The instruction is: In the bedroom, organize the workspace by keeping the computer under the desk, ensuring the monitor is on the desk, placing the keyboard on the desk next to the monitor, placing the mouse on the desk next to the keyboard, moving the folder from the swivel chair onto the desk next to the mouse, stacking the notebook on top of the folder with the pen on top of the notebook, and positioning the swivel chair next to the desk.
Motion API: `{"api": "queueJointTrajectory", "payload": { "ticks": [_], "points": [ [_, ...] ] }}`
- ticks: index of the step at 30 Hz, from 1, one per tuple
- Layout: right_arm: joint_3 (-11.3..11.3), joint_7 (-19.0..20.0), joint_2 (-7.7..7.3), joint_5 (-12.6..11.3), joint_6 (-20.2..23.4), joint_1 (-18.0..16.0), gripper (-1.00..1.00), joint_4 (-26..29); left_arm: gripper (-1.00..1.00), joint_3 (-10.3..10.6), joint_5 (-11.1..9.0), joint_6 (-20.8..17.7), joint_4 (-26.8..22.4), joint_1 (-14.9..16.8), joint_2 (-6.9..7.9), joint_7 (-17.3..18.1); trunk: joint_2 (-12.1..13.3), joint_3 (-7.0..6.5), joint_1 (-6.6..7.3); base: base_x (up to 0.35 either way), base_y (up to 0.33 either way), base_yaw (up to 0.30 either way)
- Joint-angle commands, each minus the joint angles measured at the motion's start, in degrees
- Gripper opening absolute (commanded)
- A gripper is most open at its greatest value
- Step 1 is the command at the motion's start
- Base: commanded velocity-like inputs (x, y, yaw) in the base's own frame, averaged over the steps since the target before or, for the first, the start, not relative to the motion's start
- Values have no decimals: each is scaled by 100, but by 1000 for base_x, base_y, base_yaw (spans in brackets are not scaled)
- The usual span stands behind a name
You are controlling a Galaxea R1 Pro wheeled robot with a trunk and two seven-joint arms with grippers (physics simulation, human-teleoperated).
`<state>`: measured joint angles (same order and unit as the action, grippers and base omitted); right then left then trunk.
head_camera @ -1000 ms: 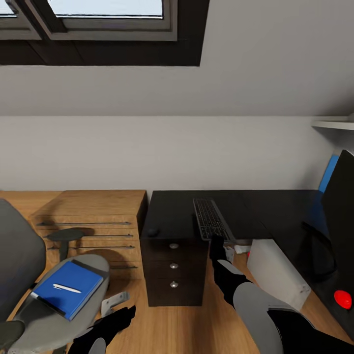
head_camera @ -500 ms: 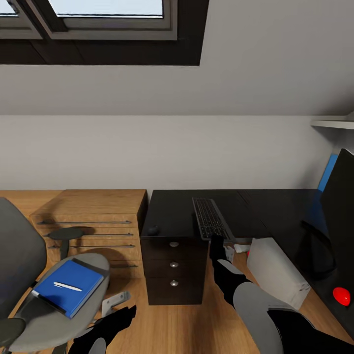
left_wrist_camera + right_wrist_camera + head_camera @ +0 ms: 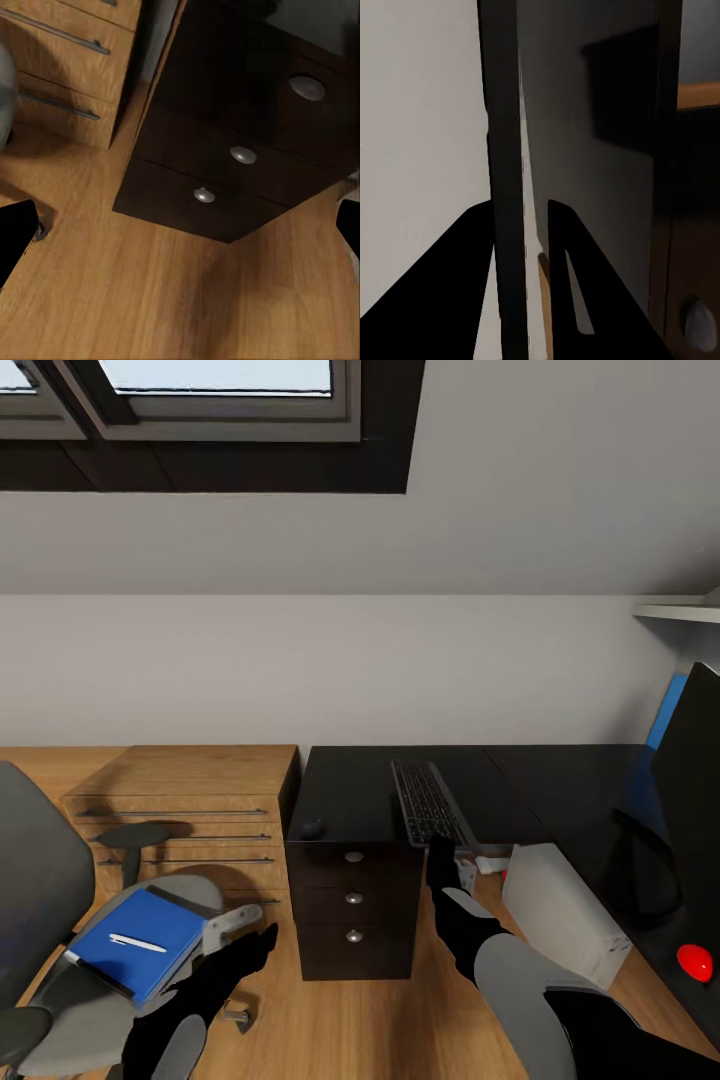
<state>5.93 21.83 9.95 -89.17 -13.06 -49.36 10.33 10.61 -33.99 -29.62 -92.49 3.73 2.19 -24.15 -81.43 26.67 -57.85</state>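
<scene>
The keyboard [image 3: 430,804] lies on the black desk [image 3: 350,795], its near end projecting past the desk's front edge, and the right gripper [image 3: 441,852] is closed on that near end: in the right wrist view the two dark fingers [image 3: 566,277] sit on either side of a thin dark slab seen edge-on, with only that slab between them. The mouse [image 3: 311,828] rests on the desk top near the front left corner, above the three drawers with round silver knobs [image 3: 353,898], well apart from the keyboard. The computer [image 3: 565,913], a pale boxy case, lies tilted on the floor under the desk to the right of the drawers. The monitor [image 3: 690,800] stands at the right edge of the head view, its black screen cut off by the frame, a red dot [image 3: 695,962] at its lower corner. The folder [image 3: 135,943] lies flat on the seat of the swivel chair [image 3: 40,900] at lower left, with the pen [image 3: 137,943] lying on top of it; a dark edge shows along the folder's near side, and whether that is its spine or the notebook cannot be told. The left gripper [image 3: 245,950] hangs over the floor just beside the chair seat, open wide and holding nothing; in the left wrist view its fingertips [image 3: 15,236] sit at opposite edges with wood floor [image 3: 180,300] and the drawer front between them. A light wooden chest [image 3: 190,800] stands left of the desk.
</scene>
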Motion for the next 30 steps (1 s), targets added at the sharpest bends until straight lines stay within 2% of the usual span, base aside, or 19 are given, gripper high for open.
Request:
{"api": "queueJointTrajectory", "payload": {
  "ticks": [1,2,3,7,8,30],
  "points": [
    [44,48,5,-12,6,-5,-100,-9,100,-13,-66,-21,-13,56,5,-60,-4,7,0,0,0,0],
    [44,63,5,-10,3,-6,-100,-11,100,-70,-77,-86,-17,160,0,-61,-4,7,0,0,0,0],
    [41,87,5,9,-13,-4,-100,-9,100,-175,-113,-603,-19,324,-16,-57,-4,7,0,0,0,0],
    [40,99,5,7,-18,-4,-100,-12,100,-253,-115,-870,-7,370,5,-49,-4,7,0,0,0,0],
    [36,101,5,5,-20,-3,-100,-13,100,-366,-91,-921,53,380,16,-47,-4,7,0,0,93,0],
    [14,93,5,10,-17,-3,-100,-140,100,-376,-94,-922,108,383,-3,-38,-4,7,0,16,117,0]
  ]
}}
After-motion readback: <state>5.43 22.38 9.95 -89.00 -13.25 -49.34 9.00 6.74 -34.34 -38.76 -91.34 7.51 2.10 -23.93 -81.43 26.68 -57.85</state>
